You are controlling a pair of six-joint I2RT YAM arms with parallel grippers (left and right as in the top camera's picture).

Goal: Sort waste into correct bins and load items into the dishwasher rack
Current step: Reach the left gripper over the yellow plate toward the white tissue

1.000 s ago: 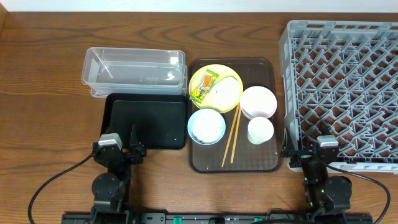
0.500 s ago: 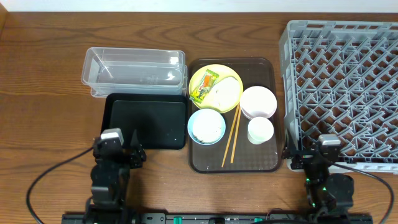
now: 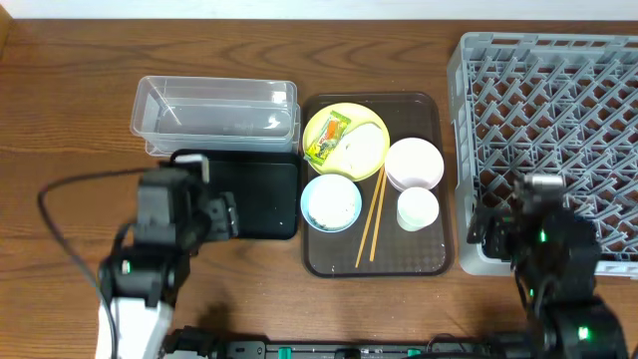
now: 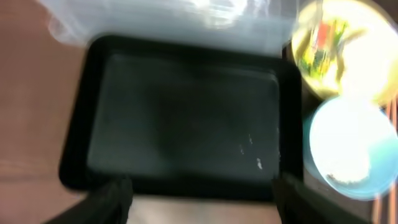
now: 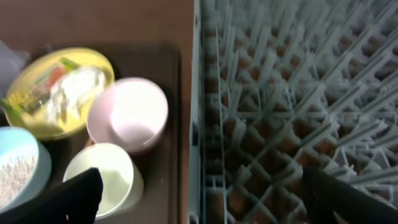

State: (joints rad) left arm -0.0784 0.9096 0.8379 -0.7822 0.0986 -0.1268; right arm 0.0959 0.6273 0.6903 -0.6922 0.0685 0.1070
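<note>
Jaws apart on both arms: left jaws over the black tray (image 3: 261, 199), left of frame centre; right jaws at lower left corner of the grey rack (image 3: 548, 100)

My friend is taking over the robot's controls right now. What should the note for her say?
Left gripper: open, empty, over the black tray.
Right gripper: open, empty, over the rack, near corner.
On the brown tray: snack wrapper and tissue on the yellow plate, rice scraps in the blue bowl, pink bowl, white cup, chopsticks.
Clear tub: no waste.
Done: nothing. Left: all sorting and loading.
</note>
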